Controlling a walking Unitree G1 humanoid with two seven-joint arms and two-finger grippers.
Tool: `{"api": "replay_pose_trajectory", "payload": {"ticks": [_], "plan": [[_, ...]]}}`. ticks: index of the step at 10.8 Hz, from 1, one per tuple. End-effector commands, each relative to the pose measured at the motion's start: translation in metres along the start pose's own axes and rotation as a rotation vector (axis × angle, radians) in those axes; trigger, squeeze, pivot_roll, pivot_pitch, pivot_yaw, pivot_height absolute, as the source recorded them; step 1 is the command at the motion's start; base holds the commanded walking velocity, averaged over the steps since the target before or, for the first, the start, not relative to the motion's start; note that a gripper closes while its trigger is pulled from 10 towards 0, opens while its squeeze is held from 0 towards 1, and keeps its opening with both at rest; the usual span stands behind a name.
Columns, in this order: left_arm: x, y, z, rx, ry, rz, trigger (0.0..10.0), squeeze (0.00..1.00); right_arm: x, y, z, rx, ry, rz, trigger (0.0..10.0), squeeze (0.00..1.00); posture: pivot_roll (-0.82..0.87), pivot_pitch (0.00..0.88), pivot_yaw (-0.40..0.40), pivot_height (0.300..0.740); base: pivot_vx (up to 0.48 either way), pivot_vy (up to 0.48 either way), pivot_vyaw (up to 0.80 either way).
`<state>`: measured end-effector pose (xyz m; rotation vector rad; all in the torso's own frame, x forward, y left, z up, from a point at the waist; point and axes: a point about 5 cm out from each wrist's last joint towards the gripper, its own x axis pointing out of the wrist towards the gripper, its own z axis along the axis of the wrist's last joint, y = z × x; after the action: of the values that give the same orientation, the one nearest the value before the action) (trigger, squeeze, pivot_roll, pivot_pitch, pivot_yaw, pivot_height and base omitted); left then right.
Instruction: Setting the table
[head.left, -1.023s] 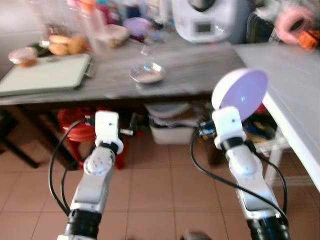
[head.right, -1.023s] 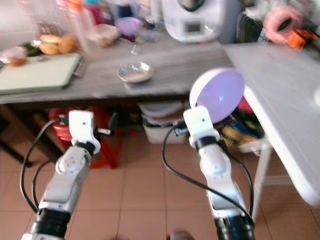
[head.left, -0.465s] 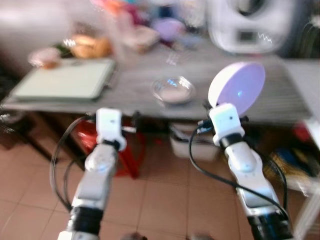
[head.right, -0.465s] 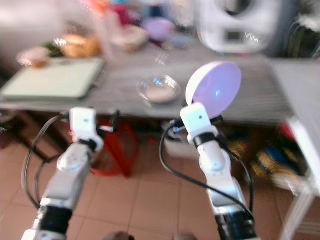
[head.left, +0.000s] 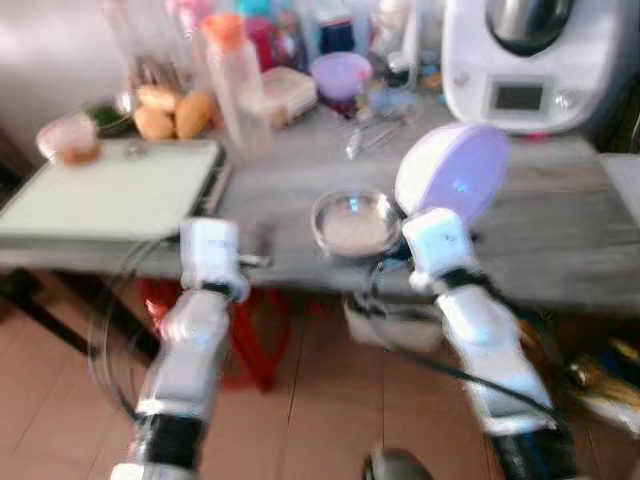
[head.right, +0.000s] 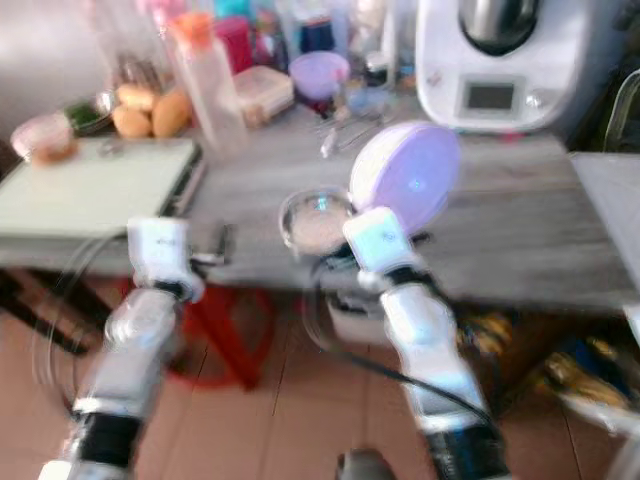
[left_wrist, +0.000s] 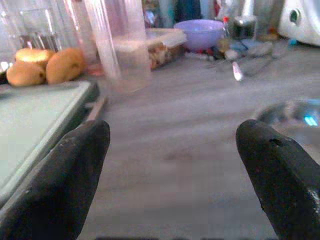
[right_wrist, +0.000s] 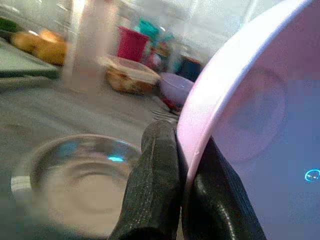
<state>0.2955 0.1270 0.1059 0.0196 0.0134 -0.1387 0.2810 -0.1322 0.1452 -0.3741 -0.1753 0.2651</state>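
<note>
Grippers first, nearest to me. Right gripper (right_wrist: 175, 200): its two black fingers are pinched on the rim of the round lilac plastic bowl (head.left: 452, 182), which I carry upright on edge, face toward the camera, just above the near edge of the grey wood-grain table (head.left: 560, 230); I judge this hold keeps the bowl clear of the edge until I can lay it flat. Left gripper (left_wrist: 172, 165): fingers spread wide, holding nothing, level with the tabletop. Next, a shallow shiny metal dish (head.left: 353, 222), apparently empty, just beside the bowl. Pale green tray (head.left: 110, 195), a small tub on its far end. Further back: tall clear bottle with orange cap (head.left: 232, 85), lidded clear food box (head.left: 283, 90) with brownish contents, lilac bowl (head.left: 340, 72), contents unseen. Farthest, white kitchen machine (head.left: 535, 55).
</note>
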Motion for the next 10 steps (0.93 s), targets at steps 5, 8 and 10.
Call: {"api": "replay_pose_trajectory", "payload": {"ticks": [5, 8, 10], "plan": [[-0.025, 0.037, 0.005, 0.109, -0.016, 0.124, 10.0, 0.0, 0.012, 0.02, 0.021, 0.07, -0.111, 0.278, 10.0, 0.0, -0.07, 0.0, 0.099, 0.74, 0.088, 0.0, 0.0], [-0.06, 0.049, -0.009, 0.133, 0.051, 0.096, 10.0, 0.0, 0.033, 0.028, 0.028, 0.087, -0.09, 0.555, 10.0, 0.0, -0.04, 0.0, 0.078, 0.74, 0.0, 0.0, 0.0], [-0.063, 0.043, -0.006, 0.126, 0.057, 0.092, 10.0, 0.0, 0.034, 0.031, 0.015, 0.035, -0.009, 0.728, 10.0, 0.0, -0.03, 0.0, 0.07, 0.74, 0.0, 0.0, 0.0]]}}
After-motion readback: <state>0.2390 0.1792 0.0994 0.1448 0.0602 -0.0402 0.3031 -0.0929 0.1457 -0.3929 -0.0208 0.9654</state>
